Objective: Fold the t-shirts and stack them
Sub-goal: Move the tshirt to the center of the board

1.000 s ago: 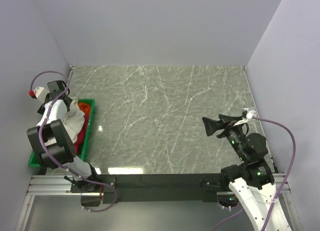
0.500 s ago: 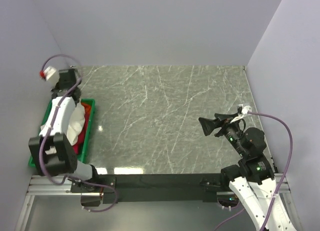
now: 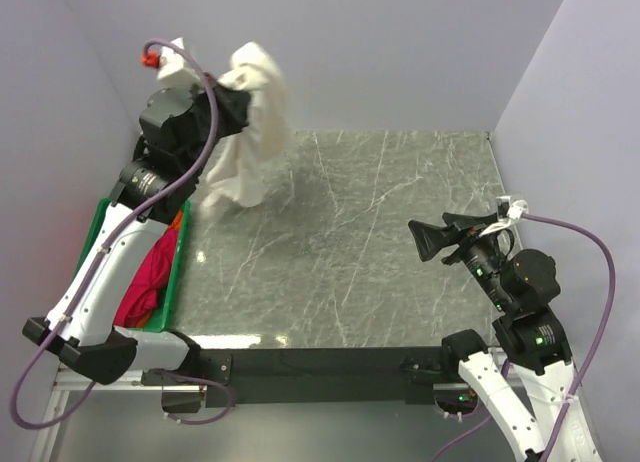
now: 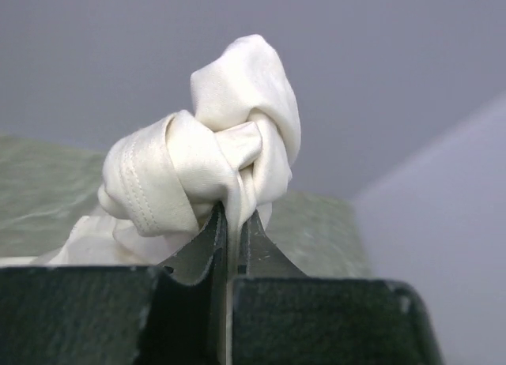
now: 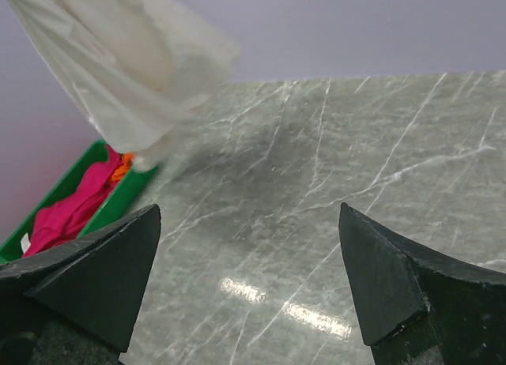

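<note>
Inside green crate (image 3: 176,277) at L: pink t-shirt (image 3: 145,285) + orange t-shirt (image 5: 121,167)

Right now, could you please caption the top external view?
Left gripper holds the cream t-shirt aloft, out of the green crate; right gripper hovers open.
</note>
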Available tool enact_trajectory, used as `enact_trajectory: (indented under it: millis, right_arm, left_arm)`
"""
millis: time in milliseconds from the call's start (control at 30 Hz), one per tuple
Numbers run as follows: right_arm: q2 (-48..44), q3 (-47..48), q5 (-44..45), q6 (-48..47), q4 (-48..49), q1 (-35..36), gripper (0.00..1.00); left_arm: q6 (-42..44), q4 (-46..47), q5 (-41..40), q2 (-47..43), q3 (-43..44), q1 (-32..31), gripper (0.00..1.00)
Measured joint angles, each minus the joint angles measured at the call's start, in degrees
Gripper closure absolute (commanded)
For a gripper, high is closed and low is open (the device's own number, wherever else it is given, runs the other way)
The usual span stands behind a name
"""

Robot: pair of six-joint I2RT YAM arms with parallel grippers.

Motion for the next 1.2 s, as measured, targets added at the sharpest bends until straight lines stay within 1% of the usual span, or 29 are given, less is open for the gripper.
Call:
enact_trajectory:
  millis: [133, 200, 267, 400, 500, 600, 700, 733, 800, 833, 933, 1033, 1067, 1100, 1133, 1200]
  right_arm:
    - [-1.14, 0.04, 1.01, -0.02, -0.83, 0.0, 0.01]
    - [-1.64, 0.07, 1.62, -0.04, -1.53, 0.0, 0.01]
    - [-1.79, 0.17, 2.08, -0.22, -2.29, 0.0, 0.01]
    - [-1.36, 0.87, 2.89, -0.46, -4.35, 0.0, 0.01]
    - [-0.48, 1.05, 3.28, -0.46, -5.14, 0.0, 0.0]
    - [1.03, 1.05, 3.28, -0.42, -6.38, 0.0, 0.0]
    - [3.28, 1.03, 3.13, -0.42, -7.19, 0.0, 0.0]
    - [4.22, 1.03, 2.97, -0.44, -7.52, 0.0, 0.0]
    - [6.8, 1.03, 1.95, -0.44, -8.26, 0.0, 0.0]
    - [8.44, 1.03, 1.31, -0.5, -8.68, 0.0, 0.0]
    - [13.68, 1.03, -0.7, -0.63, -9.86, 0.31, 0.01]
    - [18.56, 1.03, -1.2, -0.68, -10.36, 4.02, 0.07]
    - [20.37, 1.03, -0.87, -0.68, -10.36, 6.23, 0.11]
    - [22.1, 1.03, -0.52, -0.76, -10.34, 8.59, 0.12]
    - [23.76, 1.03, 0.39, -0.87, -10.25, 11.37, 0.16]
    - [27.04, 1.03, 1.18, -1.55, -10.12, 16.65, 0.18]
  left_arm:
    - [1.03, -0.31, 6.64, 3.61, 9.73, -9.53, 0.99]
    - [0.96, 0.35, 9.49, 4.22, 11.43, -12.37, 0.99]
    - [0.81, 0.92, 10.71, 4.0, 11.13, -13.25, 0.99]
    - [0.31, 1.9, 8.39, 2.75, 5.9, -13.2, 0.99]
    - [-0.72, 2.36, 4.7, 2.19, -1.18, -13.2, 0.98]
    - [-2.05, 1.97, 0.79, 2.56, -10.05, -12.72, 0.91]
    - [-3.19, 2.23, -0.48, 4.9, -17.77, -10.25, 0.77]
    - [-3.45, 2.19, -0.63, 6.45, -20.06, -8.7, 0.65]
    - [-3.65, 2.12, -0.72, 10.32, -22.99, -5.53, 0.54]
    - [-3.61, 2.12, -0.76, 12.59, -23.78, -3.85, 0.4]
    - [-3.13, 1.9, -0.74, 17.49, -24.13, -0.02, 0.2]
    - [-2.67, 1.49, -0.81, 17.44, -24.13, 1.05, 0.14]
    - [-2.6, 1.66, -0.79, 16.68, -24.24, 1.01, 0.13]
    - [-2.54, 2.12, -0.87, 15.12, -24.87, 0.83, 0.13]
    - [-2.51, 2.03, -1.07, 13.2, -25.7, 0.81, 0.13]
    - [-2.32, 1.53, -1.14, 9.03, -27.43, 0.87, 0.13]
